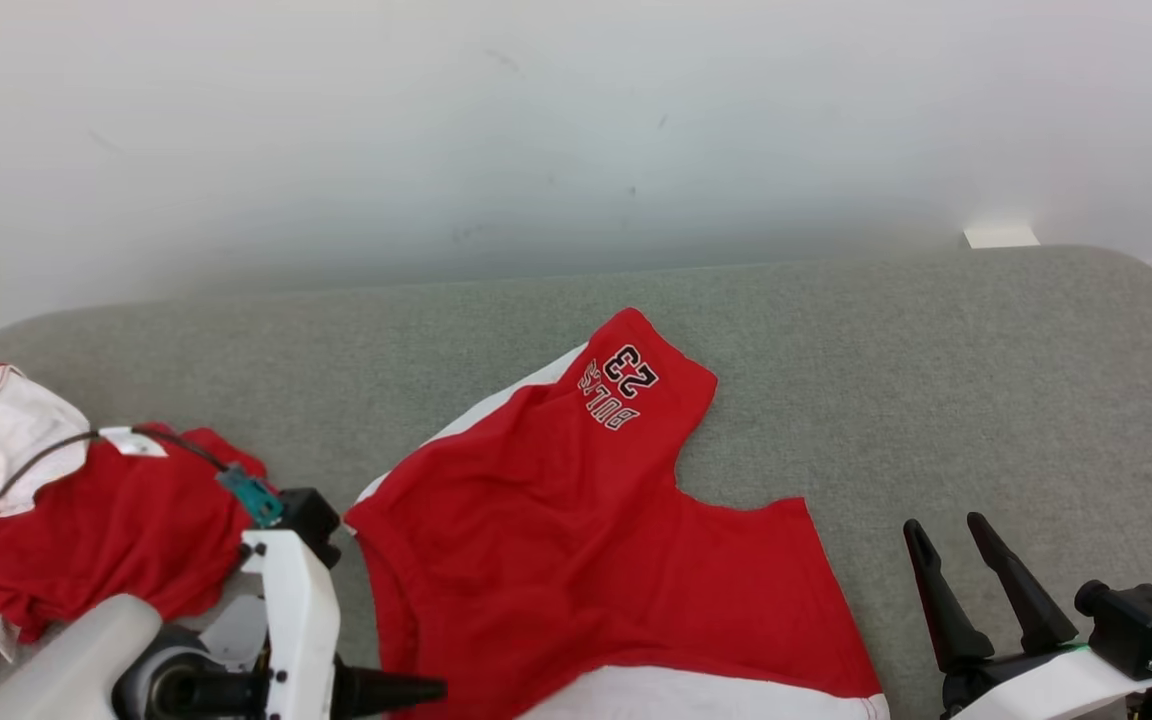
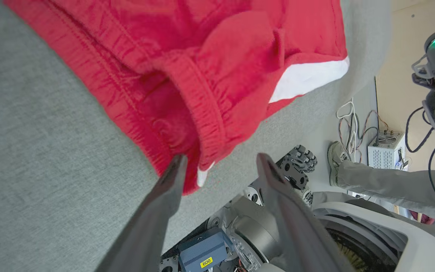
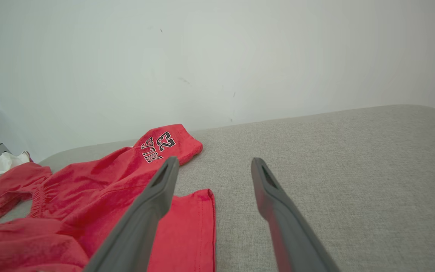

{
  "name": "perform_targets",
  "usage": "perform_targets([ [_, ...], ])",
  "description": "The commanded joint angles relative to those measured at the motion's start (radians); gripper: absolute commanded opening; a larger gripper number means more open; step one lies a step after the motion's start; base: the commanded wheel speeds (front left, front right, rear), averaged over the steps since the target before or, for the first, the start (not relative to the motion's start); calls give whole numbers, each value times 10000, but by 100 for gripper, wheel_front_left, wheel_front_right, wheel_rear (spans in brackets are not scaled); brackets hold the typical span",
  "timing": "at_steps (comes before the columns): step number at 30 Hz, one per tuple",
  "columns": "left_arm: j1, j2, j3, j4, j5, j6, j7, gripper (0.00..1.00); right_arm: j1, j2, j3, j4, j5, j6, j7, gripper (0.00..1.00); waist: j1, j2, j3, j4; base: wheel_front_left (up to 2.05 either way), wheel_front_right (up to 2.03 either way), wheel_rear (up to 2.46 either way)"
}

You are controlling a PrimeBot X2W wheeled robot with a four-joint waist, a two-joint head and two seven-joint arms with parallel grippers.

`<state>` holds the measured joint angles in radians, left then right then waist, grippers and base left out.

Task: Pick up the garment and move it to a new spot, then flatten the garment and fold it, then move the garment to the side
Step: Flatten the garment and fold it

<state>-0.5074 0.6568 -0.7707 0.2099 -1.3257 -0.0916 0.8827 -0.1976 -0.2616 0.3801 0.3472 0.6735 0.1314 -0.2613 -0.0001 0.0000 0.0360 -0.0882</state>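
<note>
Red shorts (image 1: 576,520), soft, light and limp, spread across the middle of the grey table (image 1: 936,400), 1 leg pointing away with "23" printed on it, white band (image 1: 686,700) at the near edge. Bound to sag and bunch on lifting, with no stiffness to lean on; neither slippery nor fragile. Best taken at the thick elastic waistband (image 2: 206,109) or along a stitched hem (image 3: 206,226), 2 corners at once to keep the cloth flat. Left gripper (image 2: 221,166) spread wide, pinching nothing, waistband edge just beside 1 finger (image 2: 168,185). Right gripper (image 1: 948,528) likewise spread and empty, over bare table just right of the shorts. Clear from the left wrist, hard to read from the head: waistband gathers and a doubled-over flap. From the head instead: a 2nd red pile (image 1: 86,520) at far left, apart from the shorts.
</note>
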Motion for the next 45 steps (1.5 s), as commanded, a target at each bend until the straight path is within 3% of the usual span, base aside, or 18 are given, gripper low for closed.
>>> perform_targets([
  [1, 120, 144, 114, -90, 108, -4, -176, 100, 162, -117, -54, -72, -27, -13, 16, 100, 1, 0, -62, 47, 0, 0, 0],
  [6, 5, 503, 453, -549, 642, -65, -1048, 100, 267, -163, -193, -289, -187, -13, 11, 100, 1, 0, -289, 175, 0, 0, 0],
  [11, 63, 638, 1082, -1101, 2099, 128, -3489, 100, 429, -75, -512, -761, -409, -13, -25, 100, 1, 0, -457, 263, 0, 0, 0],
  [18, 821, 120, 1610, -1260, 4456, 1293, -7521, 100, 672, 202, -1354, -1645, -1091, -13, -36, 100, 1, 0, -632, 382, 0, 0, 0],
  [25, 1967, -837, 1993, -1196, 5636, 2545, -10811, 100, 1076, 649, -2064, -2522, -1813, -13, -40, 100, 1, 0, -782, 455, 0, 0, 0],
  [33, 3251, -1986, 3414, -1364, 6848, 3562, -11478, 100, 1509, 1048, -2120, -2743, -2552, -13, -42, 100, 1, 0, -828, 515, 0, 0, 0],
  [38, 4400, -3041, 4615, -1876, 8045, 3451, -11467, 100, 1876, 1346, -2470, -2650, -2905, -13, -42, 100, 1, 0, -856, 536, 0, 0, 0],
  [45, 5497, -4252, 5772, -1967, 9067, 2731, -11469, 100, 2349, 1445, -2658, -2804, -2841, -13, -41, 100, 1, 0, -887, 473, 0, 0, 0],
])
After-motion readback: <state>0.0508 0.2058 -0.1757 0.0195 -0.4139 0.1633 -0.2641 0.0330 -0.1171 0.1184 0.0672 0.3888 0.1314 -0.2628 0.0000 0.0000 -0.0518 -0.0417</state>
